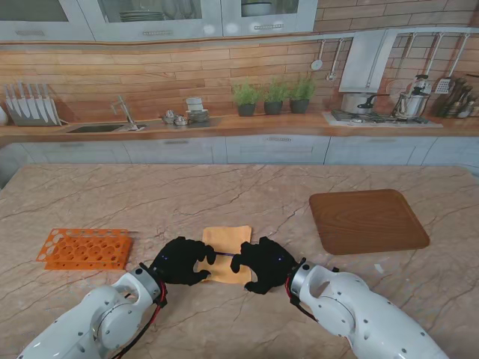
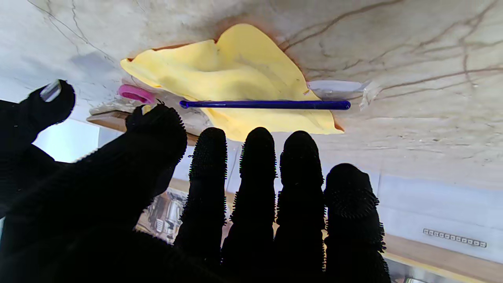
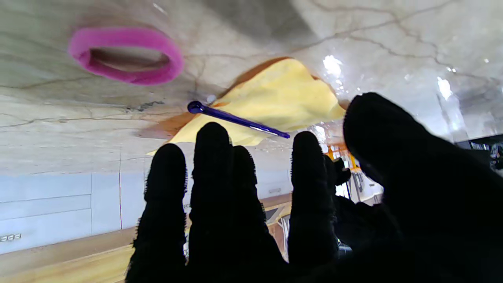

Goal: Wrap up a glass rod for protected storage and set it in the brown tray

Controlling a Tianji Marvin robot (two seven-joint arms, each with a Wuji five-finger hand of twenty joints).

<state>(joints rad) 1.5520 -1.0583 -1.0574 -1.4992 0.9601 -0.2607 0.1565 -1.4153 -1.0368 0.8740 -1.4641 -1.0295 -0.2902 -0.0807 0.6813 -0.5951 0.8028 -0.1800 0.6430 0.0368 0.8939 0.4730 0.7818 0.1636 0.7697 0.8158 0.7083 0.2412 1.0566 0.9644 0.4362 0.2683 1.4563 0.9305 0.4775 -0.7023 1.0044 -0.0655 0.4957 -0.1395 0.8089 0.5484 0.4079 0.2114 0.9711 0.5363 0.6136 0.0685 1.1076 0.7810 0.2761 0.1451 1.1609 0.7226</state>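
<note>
One blue glass rod (image 2: 265, 104) lies on one yellow cloth (image 2: 235, 74) — one pink ring (image 3: 125, 55) beside. Left hand (image 1: 182, 260) and right hand (image 1: 263, 263) both released; one brown tray (image 1: 367, 220), one orange rack (image 1: 84, 248).

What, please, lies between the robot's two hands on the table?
In the stand view, the yellow cloth with the blue glass rod lies between left hand and right hand.

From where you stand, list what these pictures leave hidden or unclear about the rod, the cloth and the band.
- Stand view: the left hand and right hand cover the ends of the blue rod and parts of the sides of the yellow cloth.
- Stand view: the pink band is out of sight, probably under the hands.
- Wrist views: fingers block the cloth's near edge, so contact is unclear.
</note>
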